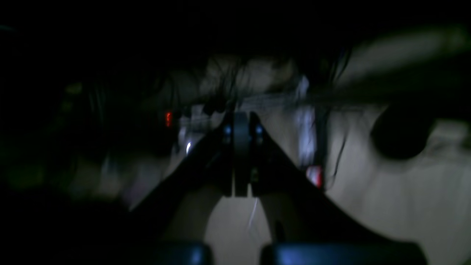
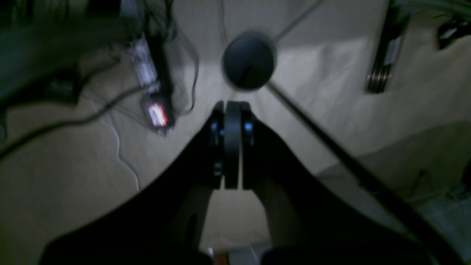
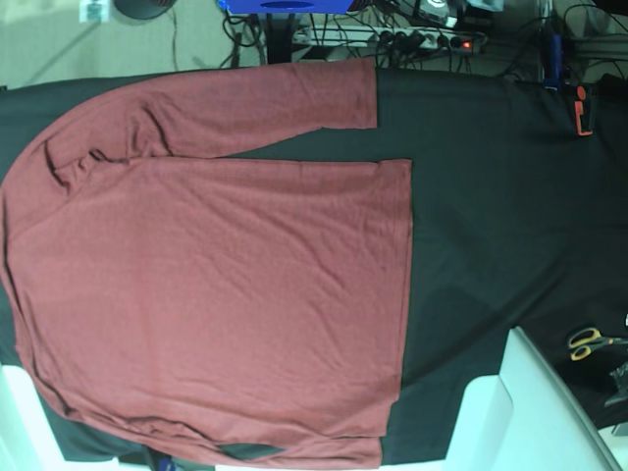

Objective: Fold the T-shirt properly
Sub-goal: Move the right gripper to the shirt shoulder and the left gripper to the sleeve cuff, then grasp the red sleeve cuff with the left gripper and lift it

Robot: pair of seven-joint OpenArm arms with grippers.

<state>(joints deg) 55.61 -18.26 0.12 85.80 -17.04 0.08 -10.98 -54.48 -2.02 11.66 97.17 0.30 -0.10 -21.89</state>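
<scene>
The T-shirt (image 3: 216,285), plain brick-red with long sleeves, lies spread flat on the black cloth (image 3: 491,196), its hem toward the right. One sleeve (image 3: 245,103) stretches along the far edge. Neither wrist view shows the T-shirt. My left gripper (image 1: 241,117) is shut with nothing in it, in a dark, blurred view of a pale floor. My right gripper (image 2: 232,106) is also shut and empty, above a pale floor with cables. In the base view neither gripper shows, only white panels at the bottom edge.
Yellow-handled scissors (image 3: 589,341) lie on the cloth at the right. An orange clip (image 3: 583,110) sits at the far right edge. A power strip (image 3: 422,39) and cables run behind the table. A round black foot (image 2: 249,60) stands on the floor.
</scene>
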